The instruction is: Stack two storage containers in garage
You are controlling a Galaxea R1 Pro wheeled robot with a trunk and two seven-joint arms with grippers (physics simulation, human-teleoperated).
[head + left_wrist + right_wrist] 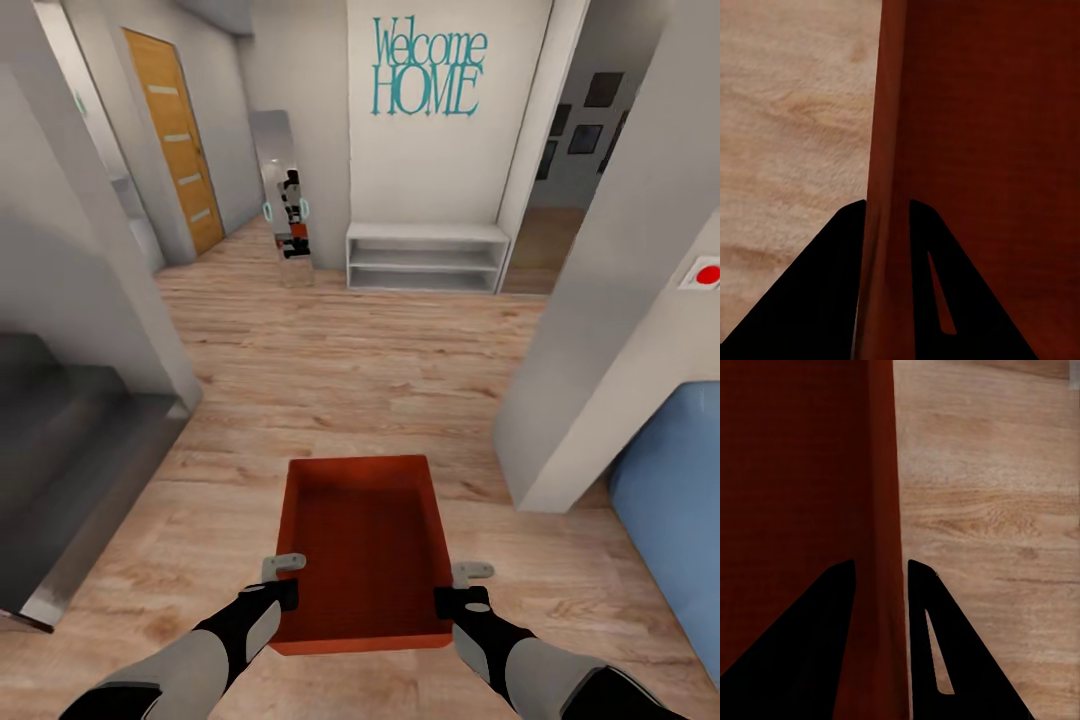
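Container (365, 545) sat dead ahead at 12 o'clock, long axis running away from us, over wood-plank floor (330, 370). Left end effector (283, 581) and right end effector (452, 590) were each clamped on a side wall, equally near.

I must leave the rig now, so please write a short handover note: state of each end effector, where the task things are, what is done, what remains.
Left end effector: shut on the container's left wall.
Right end effector: shut on its right wall.
Storage container: held between both arms, above the wood-plank floor, in a hallway facing a white shelf.
Done: one container picked up.
Left: carry it to the garage, set it down, fetch the second container and stack it on top.
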